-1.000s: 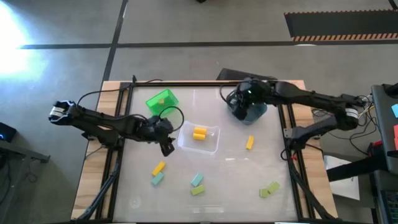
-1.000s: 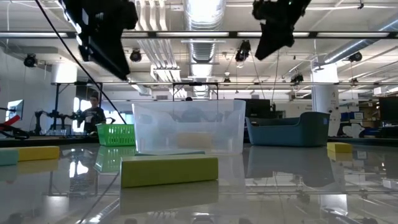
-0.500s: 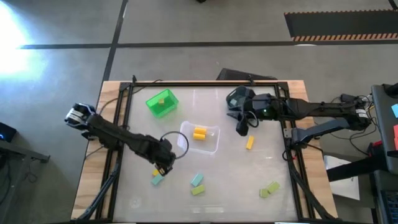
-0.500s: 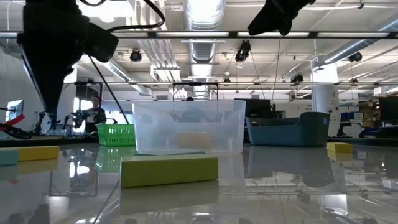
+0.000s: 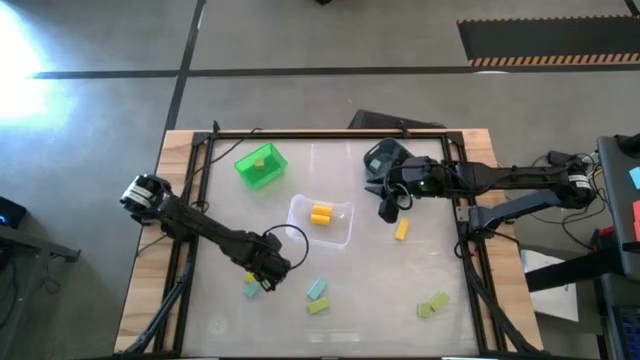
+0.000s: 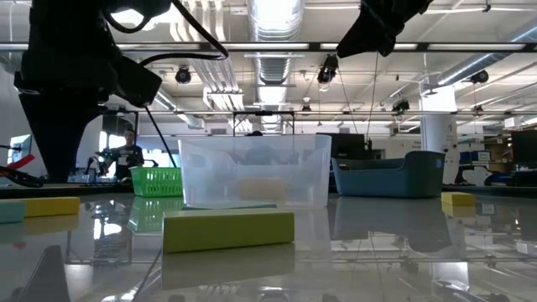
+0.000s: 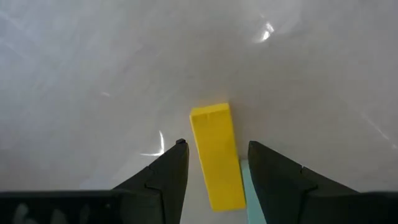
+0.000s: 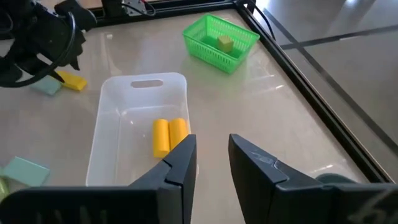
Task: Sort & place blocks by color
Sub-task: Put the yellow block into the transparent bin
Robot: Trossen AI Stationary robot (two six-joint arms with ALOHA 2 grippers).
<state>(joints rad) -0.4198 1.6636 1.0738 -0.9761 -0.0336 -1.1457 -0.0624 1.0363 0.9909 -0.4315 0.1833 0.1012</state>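
Left wrist view: left gripper (image 7: 214, 163) spread, straddling yellow block (image 7: 217, 155); closing could snag adjacent teal block (image 7: 244, 183).

Both arms are dark, near-black, built of slim jointed segments. The left arm (image 5: 200, 228) carries a pale grey cylindrical joint near its base, and a thin black cable loops beside its wrist. The right arm (image 5: 500, 178) shows a similar light joint far out. Each ends in a hand of two matte black, wedge-shaped fingers (image 7: 165, 177) with angular, faceted edges.
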